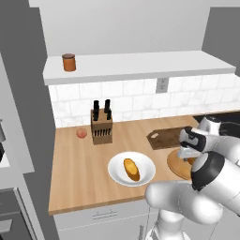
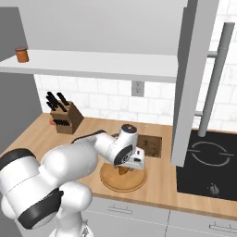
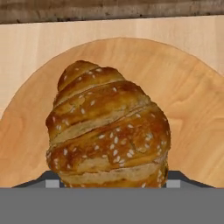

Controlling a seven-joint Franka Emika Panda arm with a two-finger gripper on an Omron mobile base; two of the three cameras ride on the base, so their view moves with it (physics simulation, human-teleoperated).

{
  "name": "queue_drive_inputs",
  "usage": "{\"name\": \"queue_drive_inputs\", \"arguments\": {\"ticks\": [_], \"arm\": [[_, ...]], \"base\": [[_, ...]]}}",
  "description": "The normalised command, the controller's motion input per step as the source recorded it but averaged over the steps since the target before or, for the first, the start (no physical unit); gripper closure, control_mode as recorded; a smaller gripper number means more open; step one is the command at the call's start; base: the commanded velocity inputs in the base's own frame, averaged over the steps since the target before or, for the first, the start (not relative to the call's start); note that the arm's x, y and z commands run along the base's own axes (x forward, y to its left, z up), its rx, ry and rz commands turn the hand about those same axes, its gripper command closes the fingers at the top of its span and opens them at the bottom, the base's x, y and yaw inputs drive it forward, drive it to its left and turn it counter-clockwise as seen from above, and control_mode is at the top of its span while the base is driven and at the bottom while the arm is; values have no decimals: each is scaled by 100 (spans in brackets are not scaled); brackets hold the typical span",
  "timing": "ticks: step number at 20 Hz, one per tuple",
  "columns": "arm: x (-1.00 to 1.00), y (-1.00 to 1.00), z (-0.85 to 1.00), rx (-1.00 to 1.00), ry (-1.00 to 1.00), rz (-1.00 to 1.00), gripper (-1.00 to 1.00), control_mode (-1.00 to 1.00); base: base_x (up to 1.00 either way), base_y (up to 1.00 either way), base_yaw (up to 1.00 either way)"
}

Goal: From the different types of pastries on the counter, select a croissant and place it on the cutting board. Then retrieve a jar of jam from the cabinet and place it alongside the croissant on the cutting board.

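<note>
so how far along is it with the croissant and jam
Nothing is finished yet. In hand: the gripper is down over the round wooden plate, its fingers on either side of the croissant, which sits low over that plate. Left: move the croissant to the cutting board, which carries nothing, then fetch the jar of jam from the cabinet shelf.

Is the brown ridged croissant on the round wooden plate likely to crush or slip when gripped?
The brown ridged croissant looks flaky and layered, so probably light and crushable. Its bumpy, seeded crust likely resists slipping. Its tapered shape may pivot between the fingers.
</note>
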Motion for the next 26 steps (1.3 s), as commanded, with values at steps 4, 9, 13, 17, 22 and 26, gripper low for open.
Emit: {"name": "queue_drive_inputs", "arguments": {"ticks": [4,9,13,17,22,26], "arm": [[25,1,57,3,-5,0,100,-100],[71,-16,34,1,-7,0,100,-100],[76,-28,21,2,-7,0,100,-100],[42,-61,3,6,-3,0,100,-100],[50,-23,0,1,0,0,100,-100],[52,-3,-8,0,0,0,100,-100]], "base": [[0,0,0],[0,0,0],[0,0,0],[0,0,0],[0,0,0],[0,0,0]]}}
